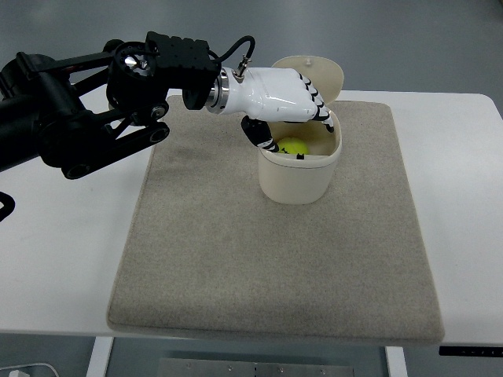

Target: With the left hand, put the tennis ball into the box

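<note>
A beige felt mat (275, 259) lies flat on the white surface (55, 267), covering most of its middle. Grey floor (409, 39) shows beyond the surface's far edge, and its frame (251, 367) shows below the near edge.

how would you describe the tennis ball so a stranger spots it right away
Start at the grey mat on the white table. Near its far edge stands a cream box with its lid open, the left hand over it. The tennis ball inside is the only bright yellow-green thing.

The fingers (321, 106) and box (297, 182) rim hide most of the tennis ball (293, 145).
</note>
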Action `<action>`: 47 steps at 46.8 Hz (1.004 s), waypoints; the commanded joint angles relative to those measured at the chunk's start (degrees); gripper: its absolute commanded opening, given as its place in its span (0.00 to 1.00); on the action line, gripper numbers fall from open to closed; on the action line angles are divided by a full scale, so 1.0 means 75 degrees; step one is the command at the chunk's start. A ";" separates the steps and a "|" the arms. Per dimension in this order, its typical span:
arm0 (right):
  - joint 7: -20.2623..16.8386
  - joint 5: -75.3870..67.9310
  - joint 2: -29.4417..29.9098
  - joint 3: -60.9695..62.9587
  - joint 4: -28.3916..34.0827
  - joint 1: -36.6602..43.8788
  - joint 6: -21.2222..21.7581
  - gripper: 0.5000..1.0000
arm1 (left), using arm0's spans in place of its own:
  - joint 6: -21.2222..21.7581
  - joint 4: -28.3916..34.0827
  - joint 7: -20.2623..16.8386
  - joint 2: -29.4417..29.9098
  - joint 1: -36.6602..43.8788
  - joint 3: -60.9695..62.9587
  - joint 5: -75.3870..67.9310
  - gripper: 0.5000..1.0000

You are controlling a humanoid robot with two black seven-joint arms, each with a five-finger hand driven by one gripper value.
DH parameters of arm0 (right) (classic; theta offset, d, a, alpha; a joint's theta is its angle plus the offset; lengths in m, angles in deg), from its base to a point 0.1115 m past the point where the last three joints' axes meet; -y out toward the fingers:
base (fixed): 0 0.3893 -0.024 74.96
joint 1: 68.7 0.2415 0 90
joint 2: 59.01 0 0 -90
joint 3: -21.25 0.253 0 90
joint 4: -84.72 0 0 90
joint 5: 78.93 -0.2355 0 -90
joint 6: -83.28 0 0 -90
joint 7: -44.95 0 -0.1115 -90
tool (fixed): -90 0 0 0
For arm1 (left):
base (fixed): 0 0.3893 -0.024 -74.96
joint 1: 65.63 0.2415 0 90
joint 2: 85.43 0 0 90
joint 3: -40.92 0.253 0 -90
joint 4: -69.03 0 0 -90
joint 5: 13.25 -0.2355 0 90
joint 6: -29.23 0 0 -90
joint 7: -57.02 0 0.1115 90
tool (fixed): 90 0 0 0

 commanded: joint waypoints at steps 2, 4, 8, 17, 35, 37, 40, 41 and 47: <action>-0.0001 0.0000 0.0000 0.0000 -0.0002 0.0000 0.0000 0.88 | -0.0019 -0.0263 -0.0022 0.0416 -0.0211 0.0010 0.0721 0.84; -0.0001 0.0000 0.0000 0.0000 -0.0002 0.0000 0.0000 0.88 | -0.0019 -0.0381 -0.0022 0.0592 -0.0246 0.0010 0.1049 0.87; -0.0001 0.0000 0.0000 0.0000 -0.0002 0.0000 0.0000 0.88 | -0.0008 -0.0463 -0.0022 0.0956 -0.0258 -0.0014 0.1647 0.88; -0.0001 0.0000 0.0000 0.0000 -0.0002 0.0000 0.0000 0.88 | 0.0004 -0.0381 -0.0022 0.1729 -0.0188 -0.0154 0.3766 0.97; -0.0001 0.0000 0.0000 -0.0012 -0.0002 0.0000 0.0000 0.88 | 0.0016 0.1035 -0.0010 0.1988 0.0351 -0.0412 0.7915 0.98; -0.0001 0.0000 0.0000 0.0000 -0.0002 0.0000 0.0000 0.88 | -0.0007 0.1305 -0.0010 0.1953 0.0456 -0.0447 0.8466 0.98; -0.0001 0.0000 0.0000 0.0000 -0.0002 0.0000 0.0000 0.88 | -0.0031 0.1785 0.0013 0.1894 0.0574 -0.0436 0.9275 0.98; -0.0001 0.0000 0.0000 0.0000 -0.0002 0.0000 0.0000 0.88 | -0.0042 0.1972 0.0025 0.1894 0.0620 -0.0412 0.9498 0.98; -0.0001 0.0000 0.0000 0.0000 -0.0002 0.0000 0.0000 0.88 | -0.0335 0.2992 0.0107 0.1532 0.0890 -0.0389 1.0437 0.98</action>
